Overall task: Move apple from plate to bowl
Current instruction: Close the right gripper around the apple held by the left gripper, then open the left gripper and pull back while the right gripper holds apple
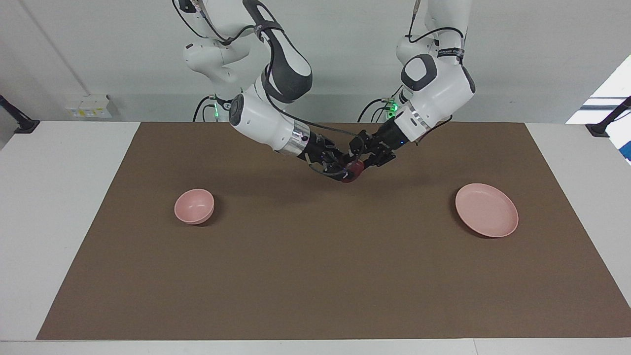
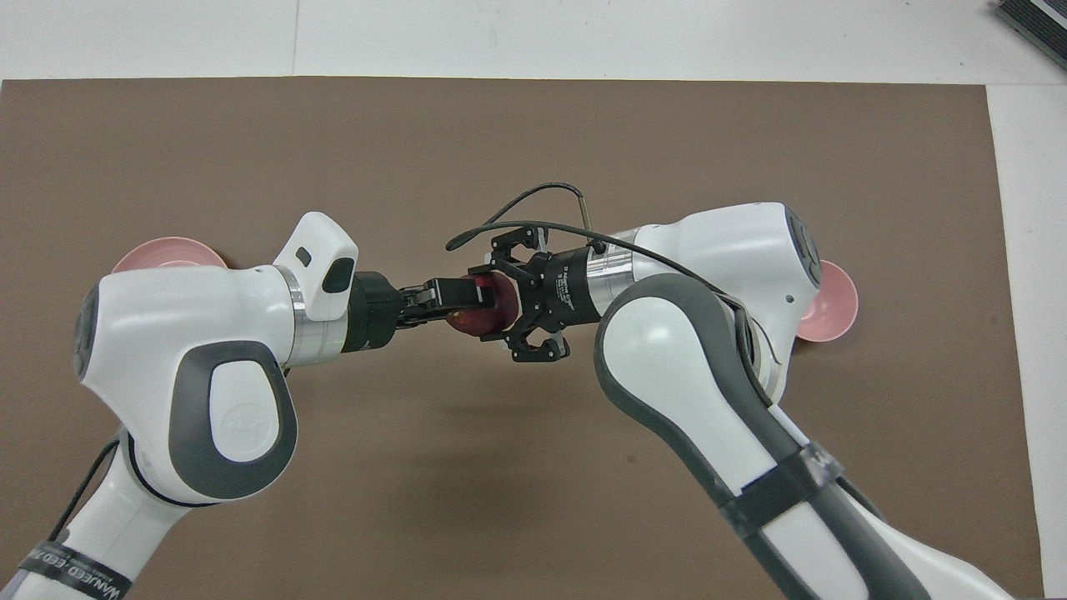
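Plate (image 1: 486,210) empty; apple (image 1: 353,172) mid-handover above mat, left gripper (image 1: 364,161) and right gripper (image 1: 343,167) both grasping; bowl (image 1: 194,206) unfilled.

Matt pink plate (image 1: 486,210), glossy apple (image 1: 353,172)

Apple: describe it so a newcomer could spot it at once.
Start at the brown mat on the table, then find where the two arms meet above its middle. The apple sits between the left end effector and the right end effector. It is the only small, dark red round thing; the bowl and plate are pale pink.
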You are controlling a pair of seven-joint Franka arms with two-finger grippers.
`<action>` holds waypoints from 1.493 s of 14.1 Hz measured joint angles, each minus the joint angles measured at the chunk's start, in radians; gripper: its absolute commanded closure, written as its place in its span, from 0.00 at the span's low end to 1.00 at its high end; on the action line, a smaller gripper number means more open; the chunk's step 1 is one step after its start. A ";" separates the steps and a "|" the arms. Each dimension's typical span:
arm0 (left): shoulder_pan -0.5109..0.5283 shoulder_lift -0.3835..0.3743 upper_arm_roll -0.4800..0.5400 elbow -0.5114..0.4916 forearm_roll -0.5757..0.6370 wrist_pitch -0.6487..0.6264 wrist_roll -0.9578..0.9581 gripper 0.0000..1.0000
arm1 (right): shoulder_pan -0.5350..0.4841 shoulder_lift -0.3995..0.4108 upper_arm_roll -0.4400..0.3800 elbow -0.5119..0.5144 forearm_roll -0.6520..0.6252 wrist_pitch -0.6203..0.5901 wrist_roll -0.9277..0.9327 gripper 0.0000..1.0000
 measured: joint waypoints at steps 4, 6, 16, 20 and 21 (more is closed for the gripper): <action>0.000 0.002 0.001 0.018 0.004 -0.001 -0.005 0.00 | -0.016 -0.031 -0.008 -0.001 -0.076 -0.053 -0.005 1.00; 0.000 0.004 0.003 0.021 0.007 -0.015 -0.005 0.00 | -0.043 -0.049 -0.011 -0.001 -0.121 -0.088 -0.011 1.00; 0.112 0.003 0.039 0.067 0.555 -0.371 -0.012 0.00 | -0.181 -0.113 -0.014 -0.002 -0.361 -0.214 -0.160 1.00; 0.175 0.001 0.042 0.212 0.781 -0.518 -0.012 0.00 | -0.263 -0.149 -0.015 -0.004 -0.575 -0.339 -0.351 1.00; 0.186 0.000 0.043 0.247 0.808 -0.546 -0.012 0.00 | -0.286 -0.151 -0.016 -0.011 -0.644 -0.353 -0.438 1.00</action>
